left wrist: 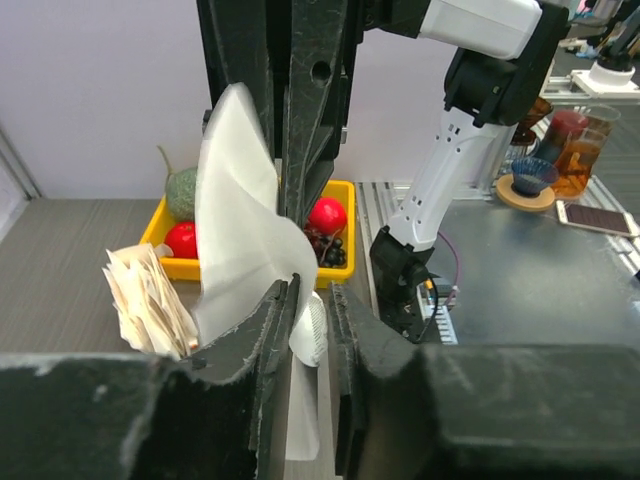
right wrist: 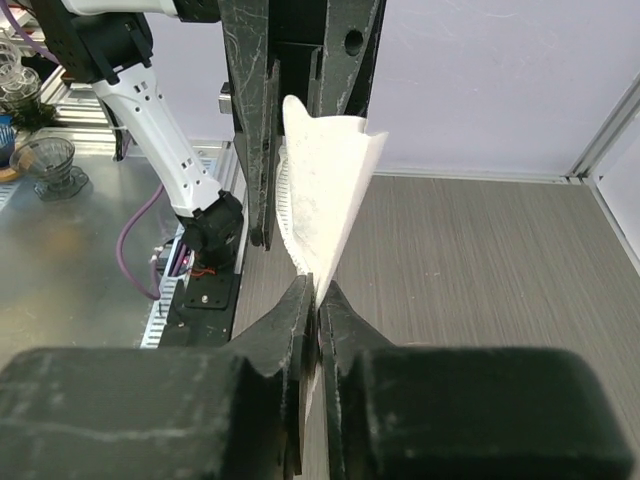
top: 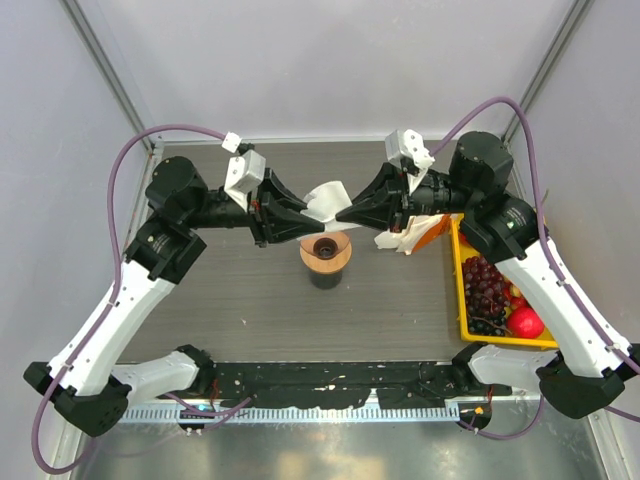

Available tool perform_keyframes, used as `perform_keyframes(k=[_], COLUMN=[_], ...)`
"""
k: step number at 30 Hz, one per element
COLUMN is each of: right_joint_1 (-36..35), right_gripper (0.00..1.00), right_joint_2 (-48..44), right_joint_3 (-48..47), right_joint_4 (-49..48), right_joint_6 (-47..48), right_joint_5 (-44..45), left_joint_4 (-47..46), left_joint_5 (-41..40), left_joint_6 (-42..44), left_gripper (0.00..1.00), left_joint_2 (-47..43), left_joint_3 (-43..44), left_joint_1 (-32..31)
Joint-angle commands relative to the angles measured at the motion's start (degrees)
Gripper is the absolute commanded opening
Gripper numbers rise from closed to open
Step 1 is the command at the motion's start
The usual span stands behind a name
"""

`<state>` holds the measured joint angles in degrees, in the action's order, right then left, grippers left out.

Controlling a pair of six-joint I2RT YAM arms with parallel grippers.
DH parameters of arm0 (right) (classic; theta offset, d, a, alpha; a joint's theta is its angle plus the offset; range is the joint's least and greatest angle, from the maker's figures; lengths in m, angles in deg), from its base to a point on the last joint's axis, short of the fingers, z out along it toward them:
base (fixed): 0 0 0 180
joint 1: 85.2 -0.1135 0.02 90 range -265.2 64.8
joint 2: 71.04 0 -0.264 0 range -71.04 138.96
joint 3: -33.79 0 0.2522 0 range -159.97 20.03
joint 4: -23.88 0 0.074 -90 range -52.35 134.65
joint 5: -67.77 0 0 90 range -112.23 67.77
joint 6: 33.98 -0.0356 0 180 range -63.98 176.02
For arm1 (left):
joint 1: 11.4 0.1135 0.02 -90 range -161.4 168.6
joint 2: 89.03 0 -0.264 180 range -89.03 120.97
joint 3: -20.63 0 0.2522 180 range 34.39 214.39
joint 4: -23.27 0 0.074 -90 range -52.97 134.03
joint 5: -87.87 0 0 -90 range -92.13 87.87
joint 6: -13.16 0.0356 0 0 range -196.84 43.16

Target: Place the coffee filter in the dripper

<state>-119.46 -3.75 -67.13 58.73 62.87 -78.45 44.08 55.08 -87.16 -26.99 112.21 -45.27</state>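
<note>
The coffee filter (top: 325, 200), a thin white paper cone, hangs in the air between my two grippers, just above the dripper (top: 325, 252) with its tan wooden ring and dark centre. My right gripper (right wrist: 317, 295) is shut on the filter's lower edge (right wrist: 325, 190). My left gripper (left wrist: 312, 300) faces it with its jaws a little apart. One layer of the filter (left wrist: 240, 230) lies between them against the left finger, and a gap shows beside the other finger. In the top view the left gripper (top: 308, 215) and right gripper (top: 340, 213) nearly meet.
A ruffled bunch of white paper filters (top: 400, 238) lies right of the dripper, also in the left wrist view (left wrist: 145, 300). A yellow tray (top: 460, 290) with grapes and red fruit stands at the table's right edge. White walls and metal posts enclose the table.
</note>
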Motion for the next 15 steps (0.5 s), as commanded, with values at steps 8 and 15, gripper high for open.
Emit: perform_keyframes(k=[8,15], right_joint_1=[-0.19,-2.47], right_gripper=[0.77,0.9], right_joint_2=[0.39,4.16], right_joint_3=[-8.2,-18.04], right_joint_4=[14.13,27.07], right_joint_6=[10.36,23.53], right_joint_5=[11.81,25.71], left_joint_4=[-1.87,-3.44], left_joint_5=[-4.99,-13.09], left_joint_6=[-0.13,-6.19], left_gripper=[0.0,0.0], left_joint_2=[-1.48,-0.7], left_joint_3=[0.31,-0.04], left_joint_1=[-0.67,-0.59])
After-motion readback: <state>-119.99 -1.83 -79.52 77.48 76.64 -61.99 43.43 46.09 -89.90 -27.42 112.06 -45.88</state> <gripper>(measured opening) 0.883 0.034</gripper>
